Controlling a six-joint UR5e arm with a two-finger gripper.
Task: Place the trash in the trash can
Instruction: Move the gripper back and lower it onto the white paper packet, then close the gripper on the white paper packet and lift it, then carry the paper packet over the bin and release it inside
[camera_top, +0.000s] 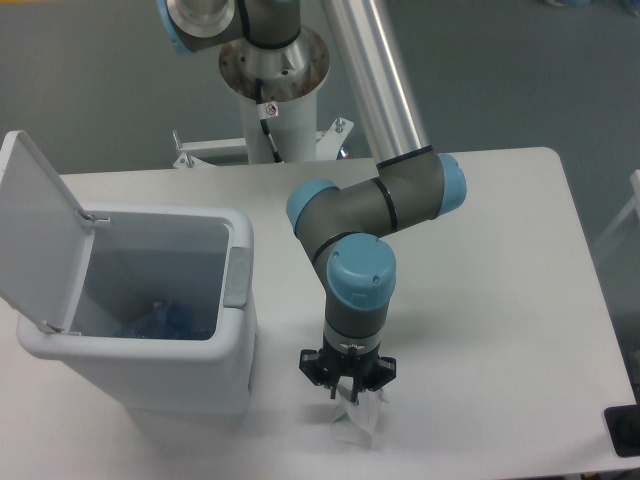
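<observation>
Trash remaining on the table (480, 330) is the clear, crumpled plastic piece (358, 422), lying near the front edge at 6 o'clock from my wrist; the plastic bottle (160, 320) appears as a bluish, clear shape on the floor of the trash can (235, 375), though it is too indistinct to confirm in detail. My gripper (347, 390) points straight down onto the clear plastic piece, and my fingers (338, 392) reach its top edge. I cannot tell whether my jaws are closed on the piece or only straddling it, because the finger mount and the clear plastic hide the contact. Risk 1: the plastic piece is thin and light, so a pinch on one edge could let it pivot or slip out on lifting. Risk 2: if the jaws close beside the plastic piece instead of around it, I judge that they would push it toward the front edge and possibly off the table. Risk 3: the can stands at 9 o'clock from the gripper, just beside it, with its wall and grey push tab (237, 272) facing me; a low sideways transfer would strike that wall, so height must be gained first. The lid (35, 225) stands open at the far left, clear of the opening. Arm pose: the upper link descends from 12 o'clock, the elbow folds at centre, and the wrist hangs vertical.
</observation>
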